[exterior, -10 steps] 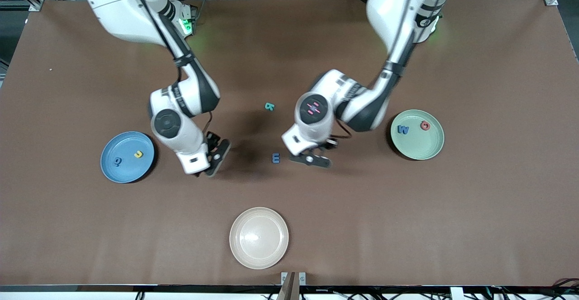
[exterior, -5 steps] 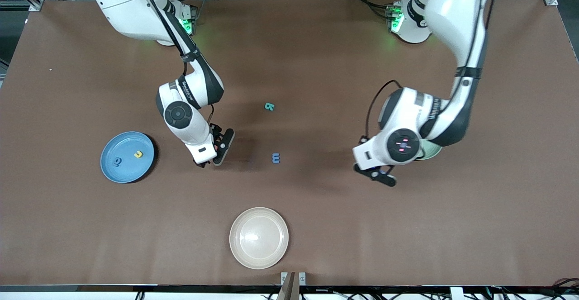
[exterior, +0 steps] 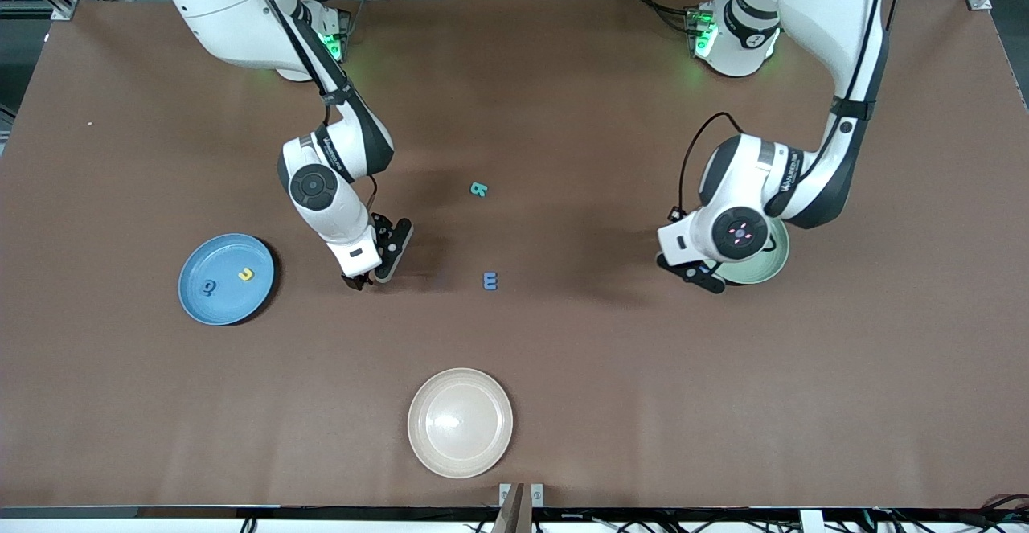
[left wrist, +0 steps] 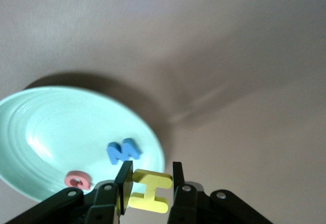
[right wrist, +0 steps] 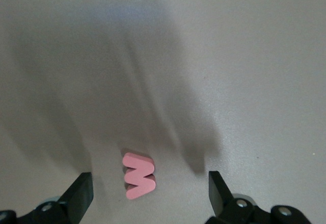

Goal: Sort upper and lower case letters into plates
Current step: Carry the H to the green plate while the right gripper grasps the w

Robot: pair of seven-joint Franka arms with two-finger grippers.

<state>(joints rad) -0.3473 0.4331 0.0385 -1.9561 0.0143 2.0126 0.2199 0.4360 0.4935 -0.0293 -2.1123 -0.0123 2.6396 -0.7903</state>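
My left gripper [left wrist: 149,189] is shut on a yellow H [left wrist: 151,191] and hangs over the rim of the mint green plate [left wrist: 56,127]. A blue W [left wrist: 123,150] and a red letter [left wrist: 77,179] lie in that plate. In the front view the left gripper [exterior: 696,272] covers the mint plate's [exterior: 765,266] edge. My right gripper [right wrist: 147,196] is open, low over the table, with a pink w [right wrist: 138,175] lying between its fingers. The front view shows the right gripper [exterior: 376,266] between the blue plate [exterior: 221,256] and a blue E [exterior: 490,280].
The blue plate holds a yellow letter [exterior: 246,274] and a blue letter [exterior: 209,287]. A teal R [exterior: 479,189] lies on the table, farther from the front camera than the E. A cream-white plate [exterior: 460,422] sits near the front edge.
The left arm has swung from beside the blue E to the mint plate's edge, its gripper staying shut. The right gripper has shifted slightly away from the front camera.
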